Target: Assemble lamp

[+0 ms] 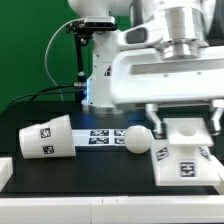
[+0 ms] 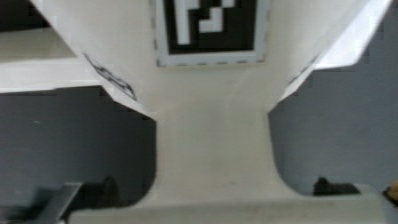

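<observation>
Three white lamp parts are on or above the black tabletop (image 1: pixel 100 172) in front of me, two of them wearing black-and-white square tags. Towards the exterior view's left the conical shade (image 1: pixel 45 137) is lying on its side, its wide mouth facing right. Near the middle the rounded bulb (image 1: pixel 137 139) is resting just beside the marker board (image 1: pixel 100 137), which is lying flat between shade and bulb. Towards the exterior view's right the boxy base (image 1: pixel 185 160) is held up in the gripper with a tag facing the camera, close to the bulb, though I cannot tell whether the two are touching.

The big arm is leaning in from the upper right, and its gripper (image 1: pixel 182 120) is hanging directly over the base with the jaws closed on it. In the wrist view a white tagged part, apparently the base (image 2: pixel 214 140), is filling the picture and narrowing between the two dark fingers (image 2: pixel 338 187). Both fingers are pressing on it with dark table showing on either side, so they are gripping it
</observation>
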You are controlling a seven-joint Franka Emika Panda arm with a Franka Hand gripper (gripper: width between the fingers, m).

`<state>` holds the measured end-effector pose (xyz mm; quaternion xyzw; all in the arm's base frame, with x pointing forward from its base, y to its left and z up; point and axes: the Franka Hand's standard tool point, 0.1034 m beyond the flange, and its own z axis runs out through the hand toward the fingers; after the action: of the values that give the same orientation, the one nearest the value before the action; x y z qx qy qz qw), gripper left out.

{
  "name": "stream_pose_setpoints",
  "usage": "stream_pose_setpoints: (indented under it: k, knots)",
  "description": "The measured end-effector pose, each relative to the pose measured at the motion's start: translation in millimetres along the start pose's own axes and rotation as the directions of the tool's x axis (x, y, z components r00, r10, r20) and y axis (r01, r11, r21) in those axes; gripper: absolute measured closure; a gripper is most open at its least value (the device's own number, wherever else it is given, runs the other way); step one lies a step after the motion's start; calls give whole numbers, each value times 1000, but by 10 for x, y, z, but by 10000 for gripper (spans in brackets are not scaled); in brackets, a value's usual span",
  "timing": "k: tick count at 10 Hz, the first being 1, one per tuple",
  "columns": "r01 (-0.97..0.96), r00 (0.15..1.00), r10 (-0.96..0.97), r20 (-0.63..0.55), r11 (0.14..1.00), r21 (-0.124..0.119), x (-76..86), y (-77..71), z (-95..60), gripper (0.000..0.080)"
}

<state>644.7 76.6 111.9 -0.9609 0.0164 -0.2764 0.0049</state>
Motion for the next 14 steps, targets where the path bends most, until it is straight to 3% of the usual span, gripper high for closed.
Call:
stream_pose_setpoints:
  k: [5,6,9,14]
  knots:
    - [20,999,-21,-45,1000,-10,-69,53,14,268]
    - [27,999,-27,-41,1000,-11,-200,39,57,268]
    - [38,999,-38,-30,999,-7,-331,-29,174,268]
    - [50,996,-50,-73,999,4,-348,-174,343,268]
